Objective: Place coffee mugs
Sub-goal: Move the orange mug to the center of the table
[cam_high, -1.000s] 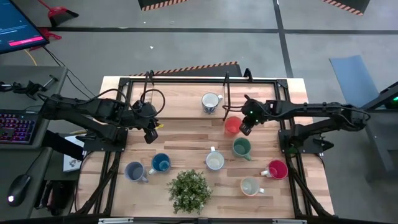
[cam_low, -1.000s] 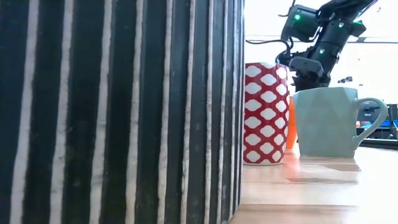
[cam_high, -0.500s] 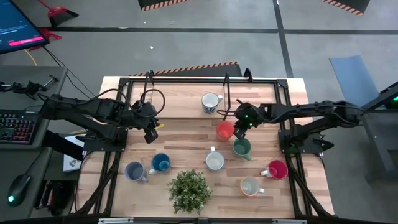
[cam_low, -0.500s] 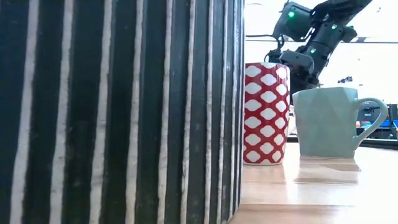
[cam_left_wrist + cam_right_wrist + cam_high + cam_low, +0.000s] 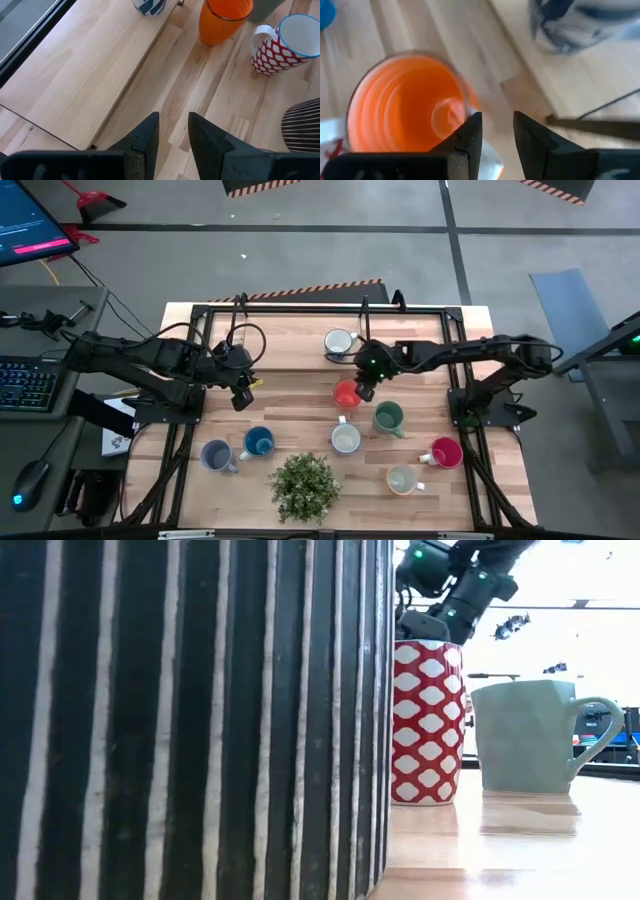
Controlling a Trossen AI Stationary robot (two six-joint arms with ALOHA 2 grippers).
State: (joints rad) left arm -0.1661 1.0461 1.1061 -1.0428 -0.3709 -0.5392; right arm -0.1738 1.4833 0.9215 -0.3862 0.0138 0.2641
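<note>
Orange mug (image 5: 346, 393) stands upright near the middle of the wooden worktop (image 5: 290, 395), in front of the blue-patterned white mug (image 5: 339, 343) that sits on the raised pale board at the back. The right tool (image 5: 362, 387) is at its rim: the right wrist view shows one dark finger (image 5: 468, 137) at the rim's edge and the other just outside the wall, the two a narrow gap apart, so whether they clench the rim or merely sit over it I cannot tell.

Just beside the orange mug, toward the right arm, stands the green mug (image 5: 388, 417); the white mug (image 5: 345, 440) is near it toward the front. The red mug (image 5: 444, 451) and the cream mug (image 5: 402, 479) stand at the front right, and the blue mug (image 5: 259, 442) and grey-blue mug (image 5: 216, 455) at the front left. A leafy potted plant (image 5: 305, 485) sits at the front centre.

From table height, a striped pot (image 5: 190, 720) fills most of the view, with a red mug in white pattern (image 5: 428, 722) and a pale green faceted mug (image 5: 530, 735) beside it.

The left tool (image 5: 241, 397) hangs over bare wood at the left of the worktop, well apart from every mug, its fingers (image 5: 146, 137) a narrow gap apart and grasping nothing.
</note>
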